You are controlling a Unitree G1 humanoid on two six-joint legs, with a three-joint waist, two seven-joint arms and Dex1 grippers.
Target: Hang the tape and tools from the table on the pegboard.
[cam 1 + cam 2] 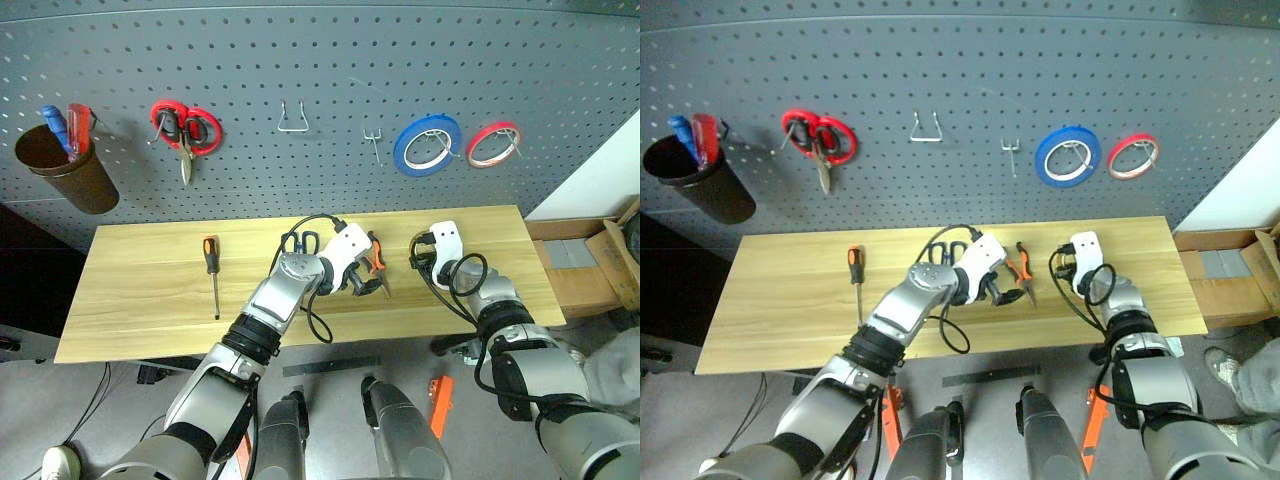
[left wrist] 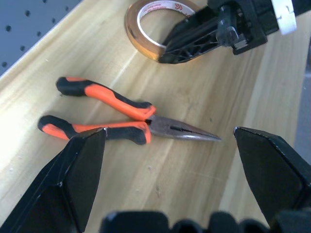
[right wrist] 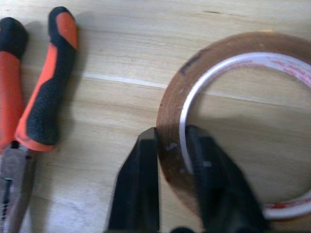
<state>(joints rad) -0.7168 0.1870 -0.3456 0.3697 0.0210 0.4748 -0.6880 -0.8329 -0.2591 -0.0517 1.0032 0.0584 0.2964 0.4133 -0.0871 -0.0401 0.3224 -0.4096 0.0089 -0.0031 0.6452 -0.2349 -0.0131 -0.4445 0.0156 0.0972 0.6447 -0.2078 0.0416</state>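
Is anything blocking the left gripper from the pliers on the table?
Nothing visible. The left gripper hangs open right over the pliers, bare table between. The right gripper, shut on the tape, is off to the side.

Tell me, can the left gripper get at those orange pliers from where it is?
Probably yes: the left gripper hangs open right above the pliers, nothing between; the right gripper is busy pinching the tape.

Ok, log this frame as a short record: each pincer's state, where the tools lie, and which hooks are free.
right pincer: shut on the tape wall, on the table
left pincer: open over the pliers
screwdriver: flat on table
blue scissors: on table, behind left arm
pegboard: two bare hooks; red scissors, blue ring, red ring hung
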